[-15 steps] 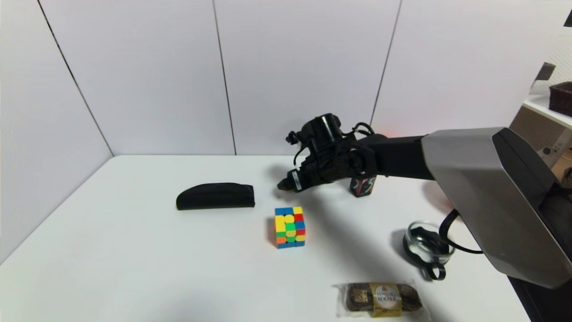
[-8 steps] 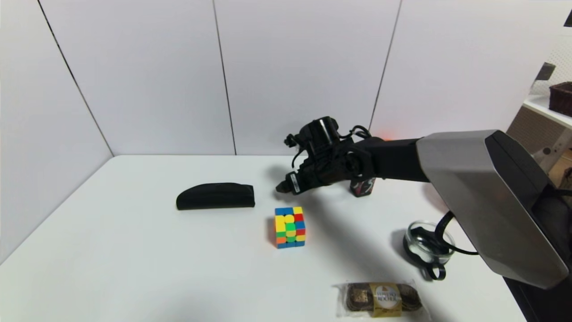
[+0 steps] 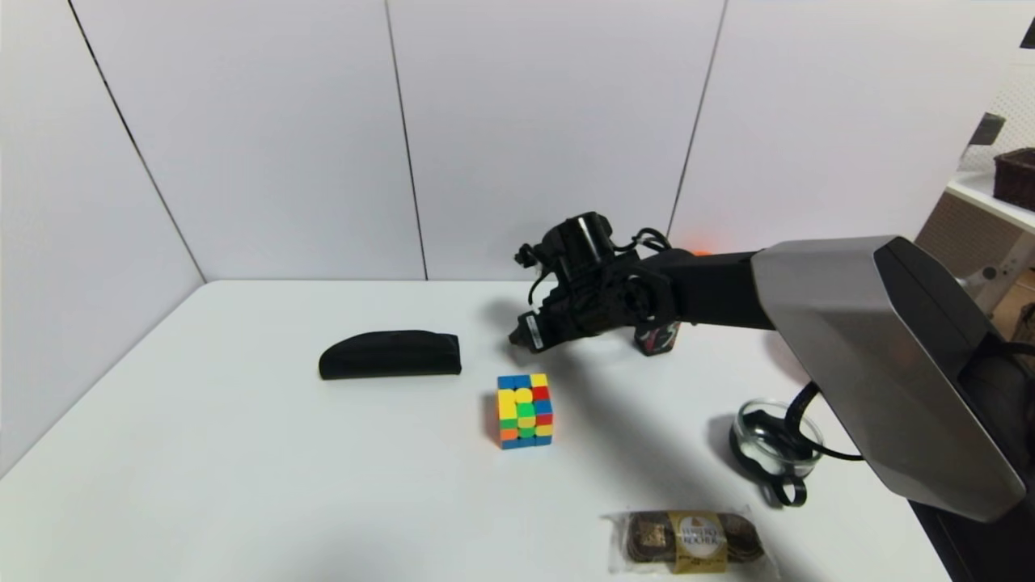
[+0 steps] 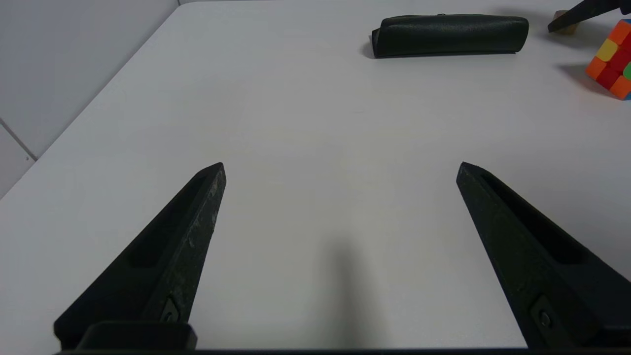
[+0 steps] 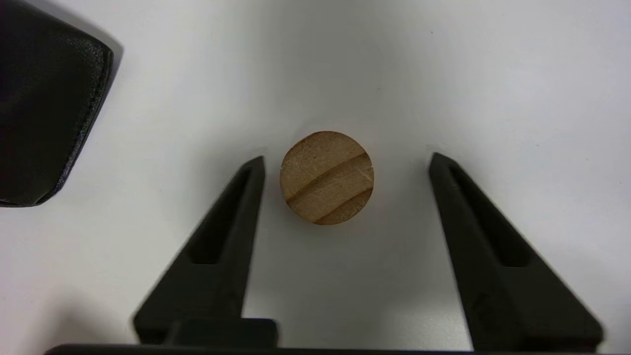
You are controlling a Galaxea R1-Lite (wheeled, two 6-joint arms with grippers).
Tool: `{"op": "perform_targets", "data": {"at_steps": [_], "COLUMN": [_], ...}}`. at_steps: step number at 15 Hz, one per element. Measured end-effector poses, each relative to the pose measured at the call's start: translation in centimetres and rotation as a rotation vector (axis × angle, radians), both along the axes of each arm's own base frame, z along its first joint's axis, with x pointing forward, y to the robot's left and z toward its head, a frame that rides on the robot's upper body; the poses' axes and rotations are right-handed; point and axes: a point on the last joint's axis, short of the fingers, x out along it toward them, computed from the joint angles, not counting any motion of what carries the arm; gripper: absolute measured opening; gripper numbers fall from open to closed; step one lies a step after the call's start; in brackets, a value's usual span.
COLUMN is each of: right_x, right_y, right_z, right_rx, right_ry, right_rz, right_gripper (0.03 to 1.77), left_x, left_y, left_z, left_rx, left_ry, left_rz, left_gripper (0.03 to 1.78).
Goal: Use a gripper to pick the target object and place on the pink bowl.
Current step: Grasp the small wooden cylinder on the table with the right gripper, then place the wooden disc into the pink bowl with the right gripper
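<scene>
The right arm (image 3: 857, 307) reaches in from the robot's right, its large grey casing angled down toward the table's near right edge, its black forearm running nearly level toward the table's middle – there the right gripper (image 5: 347, 162) points down at the far part of the white table (image 3: 267, 453), beyond the colourful cube (image 3: 525, 411). Its 2 fingers (image 5: 227, 236) are parted, 1 on each side of the tan wooden knob (image 5: 327, 178), with a gap on both sides, so nothing is grasped. The knob stands on the table between the black case (image 3: 390, 354) and the right arm's side, its round top crossed by darker grooves. The left gripper (image 4: 341, 170) hangs over the table, its 2 fingers spread wide and released, holding nothing

Writing shows on the clear-wrapped chocolates (image 3: 697, 541) at the near right: the gold label reads "FERRERO ROCHER". A small white label sits near the right gripper's tip, its print too small to read – and the black patterned tin (image 3: 656, 338), partly behind the arm, has markings that I cannot make out. Behind the casing, a sliver of the pink bowl (image 3: 784, 356) shows, near the small clear glass bowl (image 3: 778, 440)
</scene>
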Motion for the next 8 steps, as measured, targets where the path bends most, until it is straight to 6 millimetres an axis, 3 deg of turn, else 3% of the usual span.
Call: {"op": "perform_targets", "data": {"at_steps": [3,4,8], "right_x": [0.01,0.02,-0.05], "right_y": [0.0,0.01,0.0], "right_z": [-0.07,-0.06,0.01], "right_rx": [-0.002,-0.001,-0.002], "right_ry": [0.002,0.0,0.002], "right_rz": [0.0,0.0,0.002], "right_gripper": [0.76,0.47,0.47], "left_x": [0.0,0.0,0.0], "left_y": [0.0,0.0,0.0], "left_z": [0.0,0.0,0.0], "left_rx": [0.0,0.0,0.0], "left_ry": [0.0,0.0,0.0], "left_rz": [0.0,0.0,0.0], "left_gripper": [1.69,1.69,1.69]}}
